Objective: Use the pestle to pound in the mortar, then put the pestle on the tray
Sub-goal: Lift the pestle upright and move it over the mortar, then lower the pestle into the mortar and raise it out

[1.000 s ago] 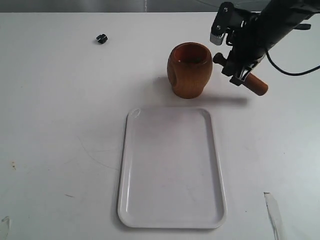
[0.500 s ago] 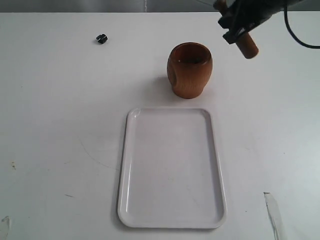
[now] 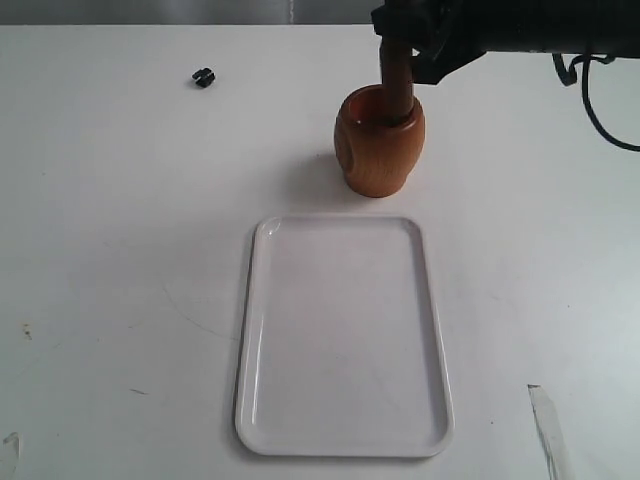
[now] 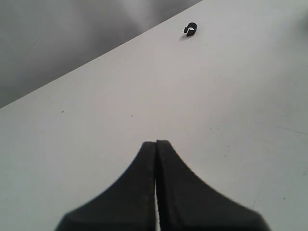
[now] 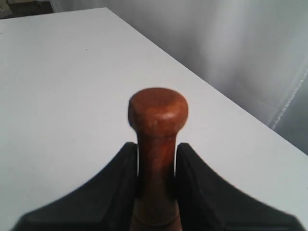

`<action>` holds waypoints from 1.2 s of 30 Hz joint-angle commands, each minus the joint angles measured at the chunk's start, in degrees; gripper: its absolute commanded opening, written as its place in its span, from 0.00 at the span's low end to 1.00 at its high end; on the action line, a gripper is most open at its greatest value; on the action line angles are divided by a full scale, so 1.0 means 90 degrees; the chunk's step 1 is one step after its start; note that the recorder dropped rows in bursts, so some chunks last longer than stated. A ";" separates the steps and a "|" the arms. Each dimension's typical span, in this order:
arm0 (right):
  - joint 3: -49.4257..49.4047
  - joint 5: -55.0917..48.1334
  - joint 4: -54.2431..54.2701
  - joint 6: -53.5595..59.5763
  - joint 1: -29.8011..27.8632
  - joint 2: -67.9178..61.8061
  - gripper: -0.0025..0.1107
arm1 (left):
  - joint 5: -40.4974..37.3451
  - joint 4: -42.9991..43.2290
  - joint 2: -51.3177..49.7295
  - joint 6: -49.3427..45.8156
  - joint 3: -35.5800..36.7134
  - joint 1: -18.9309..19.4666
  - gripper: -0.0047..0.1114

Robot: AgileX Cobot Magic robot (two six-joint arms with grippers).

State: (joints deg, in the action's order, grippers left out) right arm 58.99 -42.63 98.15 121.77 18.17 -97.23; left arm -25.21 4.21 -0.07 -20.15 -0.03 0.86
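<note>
The pestle [image 3: 397, 85] stands nearly upright with its lower end inside the mortar [image 3: 378, 150], entering toward the right side of the opening. We cannot tell how deep it reaches or whether it touches the bottom. The right gripper [image 3: 408, 42] is clenched on its shaft. In the right wrist view the fingers [image 5: 190, 163] press on either side of the slim neck next to the rounded knob.

The mortar sits on the white table [image 3: 120, 250], just beyond the short edge of the tray [image 3: 245, 340], which holds nothing. The left gripper [image 4: 156, 144] hovers over bare table with its jaws pressed together on nothing, a small black clip [image 4: 191, 30] well away from it.

We judge the pounding step to be under way, and nothing braces the mortar. An off-centre stroke against the wall or rim could tip it or push it sideways, perhaps toward the tray. The grip on a narrow, smooth neck also worries us, because a hard impact could drive the pestle through the fingers or twist it. Lifting while it is wedged could drag the mortar up with it.
</note>
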 commanded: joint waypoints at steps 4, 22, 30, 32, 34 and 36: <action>0.0071 -0.0494 0.0200 0.0130 -0.0307 -0.0434 0.02 | 0.0019 -0.0047 0.0008 0.0052 0.0004 -0.0049 0.04; 0.1209 -0.1127 0.0118 0.0112 -0.0305 -0.2408 0.02 | 0.0019 -0.0047 0.0008 0.0052 0.0004 -0.0049 0.04; 0.1305 -0.1645 0.0200 0.0124 -0.0354 -0.2045 0.02 | 0.0019 -0.0047 0.0008 0.0052 0.0004 -0.0049 0.04; 0.1305 -0.1633 0.0200 0.0124 -0.0354 -0.1693 0.02 | 0.0019 -0.0047 0.0008 0.0052 0.0004 -0.0049 0.04; 0.1305 -0.1622 0.0141 0.0124 -0.0354 -0.1329 0.02 | 0.0019 -0.0047 0.0008 0.0052 0.0004 -0.0049 0.04; 0.1305 -0.1622 0.0001 0.0124 -0.0354 -0.1059 0.02 | 0.0019 -0.0047 0.0008 0.0052 0.0004 -0.0049 0.04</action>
State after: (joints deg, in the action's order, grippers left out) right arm 70.49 -55.79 99.31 122.13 15.32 -110.60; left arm -25.21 4.21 -0.07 -20.15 -0.03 0.86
